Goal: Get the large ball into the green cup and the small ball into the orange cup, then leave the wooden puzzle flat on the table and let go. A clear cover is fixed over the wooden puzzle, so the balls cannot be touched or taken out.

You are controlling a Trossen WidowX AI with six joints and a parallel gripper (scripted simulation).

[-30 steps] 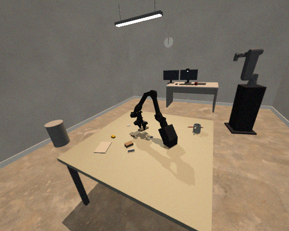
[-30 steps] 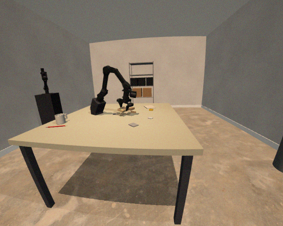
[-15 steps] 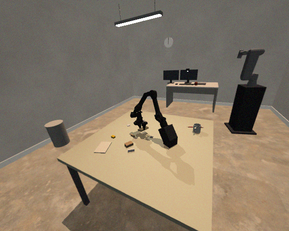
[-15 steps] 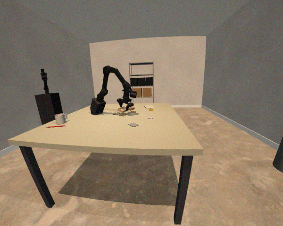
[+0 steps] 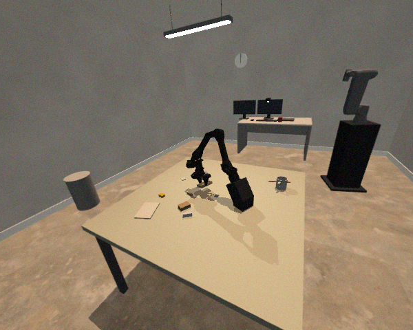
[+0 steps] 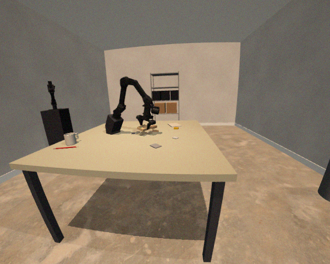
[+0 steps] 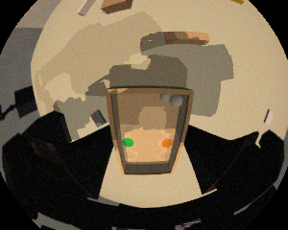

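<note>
On the wide beige table [image 5: 213, 248], the black parallel-jaw gripper [image 5: 202, 179] is clamping the shallow wooden puzzle tray [image 7: 151, 129], lifted just above that table. Two grey balls [image 7: 171, 98] are sitting at the far end, both cups unfilled; everything remains.

The table [image 5: 206, 256] is pale cream with dark legs, and everything here is placed from it. On it, the arm [image 5: 221, 149] is black all over, base block included, and its black fingers frame a light-brown wooden puzzle [image 7: 151, 129] with a darker brown rim. Inside the puzzle sit a bright green cup [image 7: 128, 142] and an orange cup [image 7: 167, 144], with two grey balls [image 7: 171, 98] at the far edge. Also on the table are a brown block [image 5: 184, 205], a small yellow piece [image 5: 161, 194], a whitish sheet [image 5: 146, 210], a grey mug [image 5: 281, 182] and a red pencil [image 6: 64, 147]. Beyond the table, the floor is mottled tan and the walls grey.
</note>
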